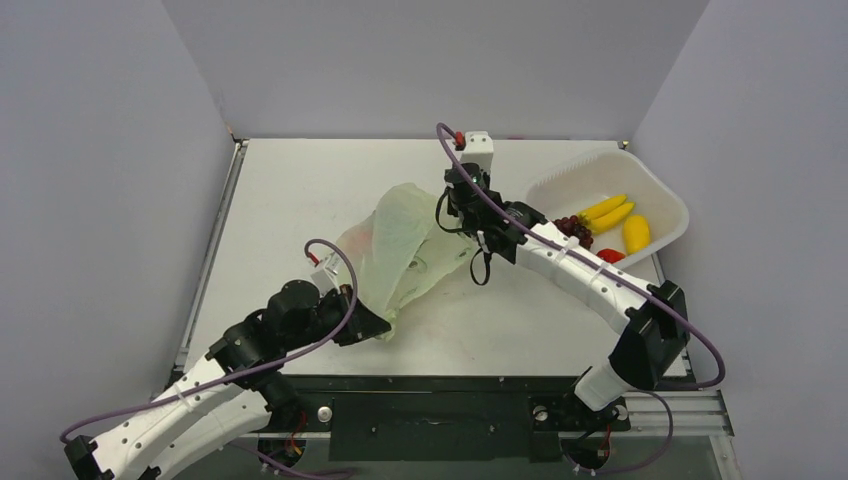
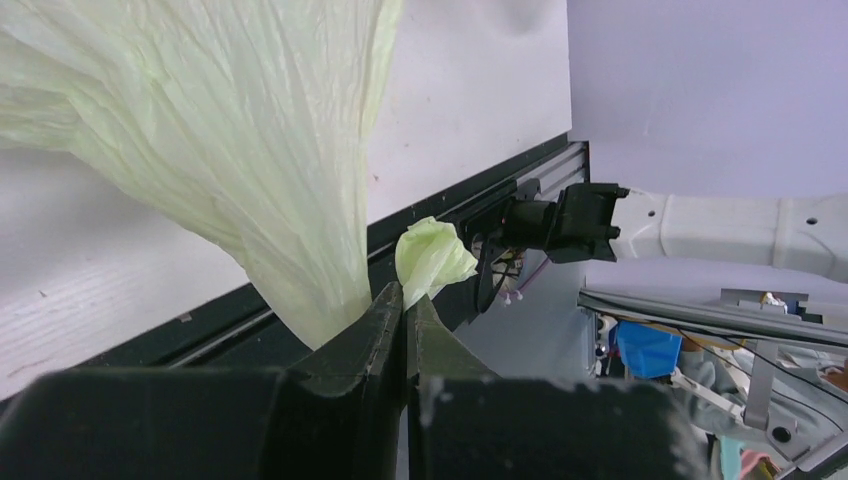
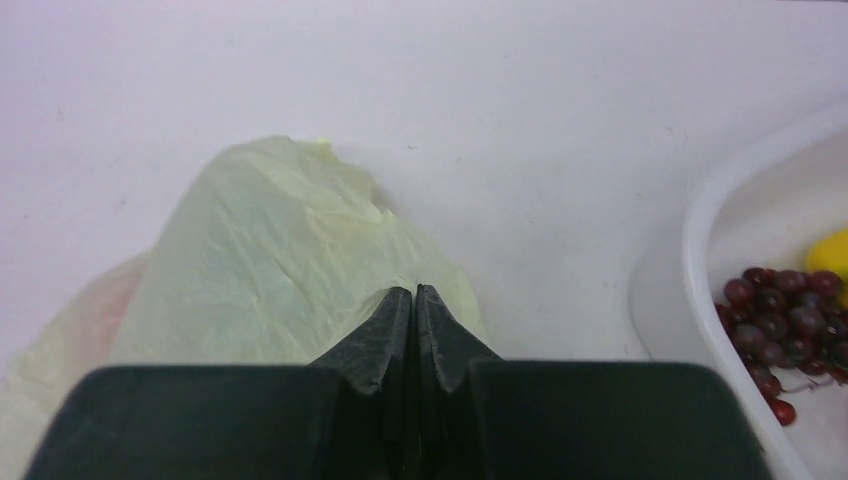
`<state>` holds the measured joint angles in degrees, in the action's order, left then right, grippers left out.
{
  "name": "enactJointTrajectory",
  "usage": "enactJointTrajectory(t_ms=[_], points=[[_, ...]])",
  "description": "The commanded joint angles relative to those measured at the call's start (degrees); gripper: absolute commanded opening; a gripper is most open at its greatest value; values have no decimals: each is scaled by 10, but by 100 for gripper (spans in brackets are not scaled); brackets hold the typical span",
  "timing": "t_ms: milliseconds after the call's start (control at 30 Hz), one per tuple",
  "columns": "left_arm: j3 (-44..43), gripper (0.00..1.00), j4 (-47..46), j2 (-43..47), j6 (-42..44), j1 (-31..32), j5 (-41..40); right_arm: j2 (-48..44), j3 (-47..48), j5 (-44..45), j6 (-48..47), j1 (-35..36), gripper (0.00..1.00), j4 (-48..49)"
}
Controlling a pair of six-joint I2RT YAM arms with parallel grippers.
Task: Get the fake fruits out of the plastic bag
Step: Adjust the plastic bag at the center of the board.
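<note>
Left claw (image 2: 405,297), right claw (image 3: 413,293), one plastic bag (image 1: 403,240)

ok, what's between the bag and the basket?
Bare table between bag and basket in the right wrist view; top view shows only the right arm over that gap.

The plastic bag (image 1: 405,250) lies left of the basket (image 1: 668,200).
</note>
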<state>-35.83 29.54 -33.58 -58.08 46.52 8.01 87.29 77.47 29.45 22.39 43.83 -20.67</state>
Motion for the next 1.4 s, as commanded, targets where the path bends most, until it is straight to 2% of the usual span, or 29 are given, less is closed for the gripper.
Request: enactJointTrajectory(t_ms=[0, 200, 233, 267, 333, 400, 467, 600, 733, 833, 933, 1000, 1033, 1100, 1133, 1167, 1233, 1300, 1367], points=[[18, 0, -54, 2, -38, 28, 7, 41, 73, -41, 18, -3, 0, 6], [8, 0, -42, -27, -18, 54, -4, 53, 124, -61, 34, -30, 0, -2], [3, 2, -36, -28, -12, 55, -4, 51, 123, -77, 32, -31, 0, -2], [-3, 6, -32, -27, 0, 55, -5, 47, 121, -88, 30, -33, 0, 0], [-24, 22, -8, -26, 24, 56, -15, 37, 106, -119, 20, -33, 0, 9], [-61, 33, 32, -29, 60, 54, -35, 28, 86, -143, 15, -33, 0, 20], [-112, 40, 85, -44, 102, 54, -61, 21, 71, -157, 12, -33, 0, 23], [-236, 46, 221, -98, 178, 50, -120, 5, 39, -166, 11, -33, 0, 27], [-346, 47, 283, -167, 241, 43, -160, -8, 20, -174, 12, -33, 0, 30], [-413, 48, 294, -225, 287, 32, -179, -14, 15, -181, 16, -33, 0, 31], [-453, 49, 282, -271, 324, -3, -158, -15, 15, -187, 19, -33, 0, 31], [-462, 44, 259, -317, 353, -40, -114, -16, 16, -188, 19, -33, 0, 30], [-465, 35, 251, -328, 371, -61, -102, -17, 16, -189, 20, -32, 0, 29], [-470, 30, 227, -366, 400, -72, -86, -17, 18, -189, 20, -33, 0, 28], [-470, 33, 209, -388, 411, -73, -86, -18, 19, -190, 23, -33, 0, 27], [-467, 41, 196, -398, 431, -73, -84, -19, 19, -192, 23, -32, 0, 27], [-452, 50, 139, -422, 456, -74, -81, -19, 20, -196, 30, -33, 0, 27], [-440, 67, 104, -448, 472, -74, -80, -18, 23, -201, 35, -32, 0, 28], [-446, 74, 88, -479, 489, -74, -80, -17, 23, -207, 40, -33, 0, 30]])
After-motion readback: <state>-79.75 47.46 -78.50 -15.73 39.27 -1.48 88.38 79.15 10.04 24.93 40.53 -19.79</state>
